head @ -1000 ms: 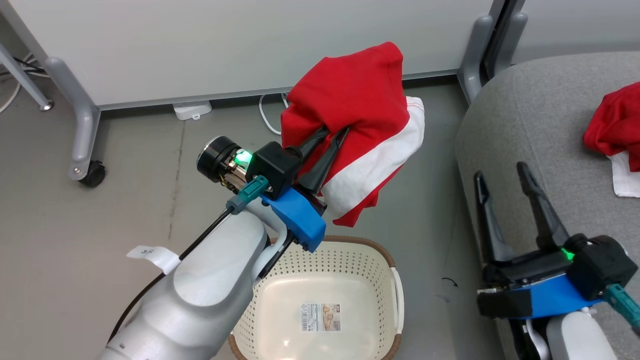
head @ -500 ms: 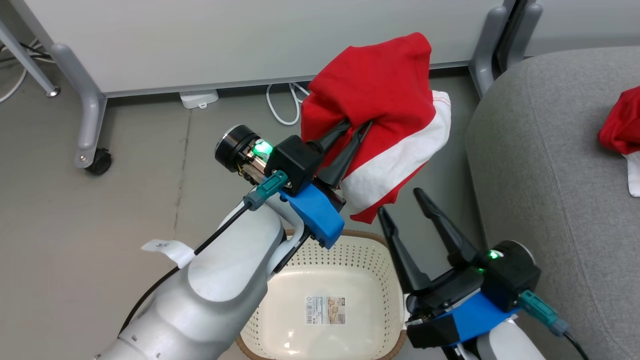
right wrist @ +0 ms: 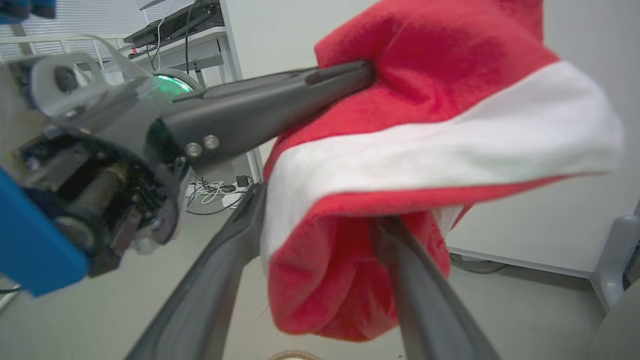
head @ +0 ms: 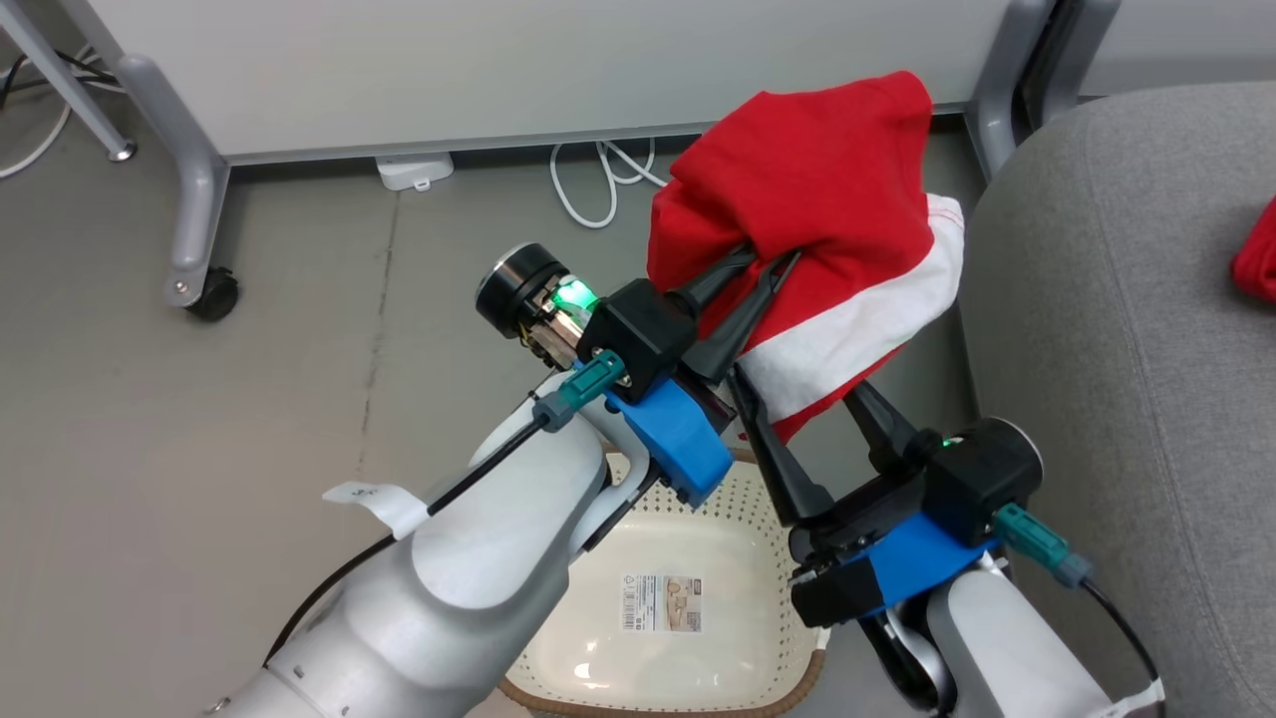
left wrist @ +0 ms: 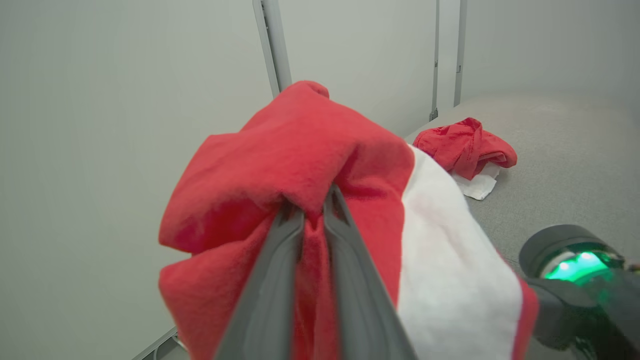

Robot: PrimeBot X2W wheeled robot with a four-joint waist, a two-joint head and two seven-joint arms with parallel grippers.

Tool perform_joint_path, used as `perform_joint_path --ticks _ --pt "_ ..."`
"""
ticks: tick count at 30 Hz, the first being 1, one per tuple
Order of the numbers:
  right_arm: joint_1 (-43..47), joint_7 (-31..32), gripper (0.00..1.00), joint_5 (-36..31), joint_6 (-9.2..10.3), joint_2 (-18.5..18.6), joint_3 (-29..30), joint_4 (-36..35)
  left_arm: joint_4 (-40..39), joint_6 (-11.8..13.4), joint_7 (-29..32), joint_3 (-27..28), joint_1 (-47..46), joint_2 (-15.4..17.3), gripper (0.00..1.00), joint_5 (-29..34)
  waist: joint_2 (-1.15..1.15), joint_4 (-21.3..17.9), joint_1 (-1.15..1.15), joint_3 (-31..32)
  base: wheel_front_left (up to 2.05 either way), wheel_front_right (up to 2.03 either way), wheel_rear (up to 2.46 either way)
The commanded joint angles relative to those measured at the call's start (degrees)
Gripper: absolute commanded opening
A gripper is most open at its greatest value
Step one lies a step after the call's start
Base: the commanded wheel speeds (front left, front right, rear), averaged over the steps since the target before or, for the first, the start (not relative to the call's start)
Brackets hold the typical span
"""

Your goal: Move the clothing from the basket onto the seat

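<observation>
Right pincer (head: 795,384) lowered, maybe touching, two garments (left wrist: 300,165) (left wrist: 465,145)

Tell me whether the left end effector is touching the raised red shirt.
Touching. The left wrist view shows the left end effector with both fingers pinched shut on a fold of the red shirt.

The clothing (head: 827,189) is soft matt cloth, the basket (head: 738,658) glossy plastic, the seat (head: 1116,329) coarse fabric.
</observation>
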State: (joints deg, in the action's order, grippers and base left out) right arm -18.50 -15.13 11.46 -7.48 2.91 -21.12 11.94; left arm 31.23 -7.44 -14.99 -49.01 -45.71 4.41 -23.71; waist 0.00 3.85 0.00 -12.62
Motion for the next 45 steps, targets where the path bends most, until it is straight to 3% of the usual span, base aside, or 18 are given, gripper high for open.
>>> perform_joint_path --ticks 1,6,7,8,9,41,42,43,45 --pt "-1.74 -0.02 1.0 -0.45 -0.03 -0.01 0.59 1.29 -0.5 -0.03 -0.29 -0.37 -0.94 -0.26 0.0 -0.11 0.0 0.42 0.0 -0.27 0.0 0.0 0.0" --pt "-4.3 -0.02 1.0 -0.99 -0.03 -0.01 1.43 4.37 -0.98 -0.03 -0.29 -1.34 -0.82 -0.72 0.0 -0.41 0.0 1.19 0.0 -0.71 0.0 0.0 0.0" --pt "-4.63 -0.02 0.69 -0.83 -0.03 0.0 1.57 4.77 -1.02 -0.03 -0.29 -1.48 -0.81 -0.8 0.0 -0.43 0.0 1.33 0.0 -0.75 0.0 0.0 0.0" --pt "-4.9 -0.02 0.26 -0.68 -0.03 -0.01 1.71 5.02 -1.05 -0.04 -0.29 -1.62 -0.8 -0.85 0.0 -0.46 0.0 1.45 0.0 -0.78 0.0 0.0 0.0" --pt "-4.91 -0.02 0.0 -0.46 -0.03 -0.01 1.83 5.32 -1.08 -0.04 -0.29 -1.74 -0.76 -0.89 0.0 -0.49 0.0 1.55 0.0 -0.76 0.0 0.0 0.0" --pt "-4.29 -0.02 0.0 0.56 -0.03 -0.02 1.76 4.5 0.55 -0.05 -0.29 -0.98 -0.36 -1.0 0.0 -0.57 0.0 1.09 0.0 -0.78 0.0 0.0 0.0" --pt "-4.35 -0.02 0.0 0.52 -0.03 -0.02 1.79 4.5 0.55 0.0 -0.29 -0.92 -0.6 -1.04 0.58 -0.36 0.0 1.11 0.0 -0.79 0.0 0.0 0.0" --pt "-4.39 -0.02 0.0 0.49 -0.03 -0.02 1.85 4.47 0.48 0.12 -0.29 -0.79 -0.77 -1.04 1.0 -0.09 0.0 1.12 0.0 -0.81 0.0 0.0 0.0" --pt "-4.44 -0.02 0.0 0.46 -0.03 -0.02 1.95 4.4 0.6 0.12 -0.29 -0.64 -0.69 -1.05 1.0 0.03 0.0 1.1 0.0 -0.79 0.0 0.0 0.0"
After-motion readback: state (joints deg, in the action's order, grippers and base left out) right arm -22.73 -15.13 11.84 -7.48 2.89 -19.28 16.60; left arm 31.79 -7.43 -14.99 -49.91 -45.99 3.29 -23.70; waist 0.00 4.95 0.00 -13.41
